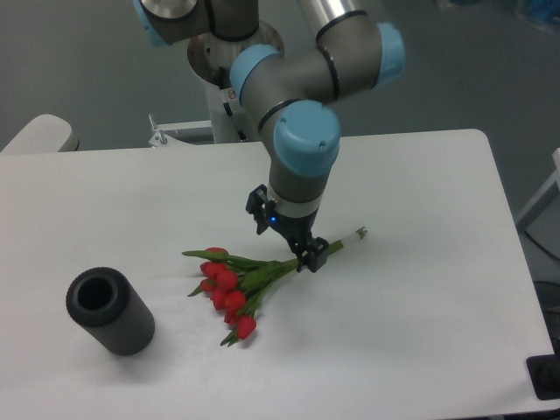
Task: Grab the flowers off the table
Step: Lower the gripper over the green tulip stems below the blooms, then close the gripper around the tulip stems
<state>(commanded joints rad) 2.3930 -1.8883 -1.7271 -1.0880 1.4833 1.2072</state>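
Observation:
The flowers [234,289] are a small bunch of red tulip buds with green leaves, lying on the white table [411,306] near its middle. Their long green stems run up and to the right to a pale end [357,233]. My gripper [309,255] comes down from the arm above and hangs above the stems about halfway along, its dark fingers [305,253] wide open. The buds and the stem end rest on or just above the tabletop. The far finger shows at the upper left of the gripper body.
A dark grey cylinder [110,311] stands upright at the front left of the table. The robot base [229,66] stands at the back edge. A dark object [547,378] sits at the front right corner.

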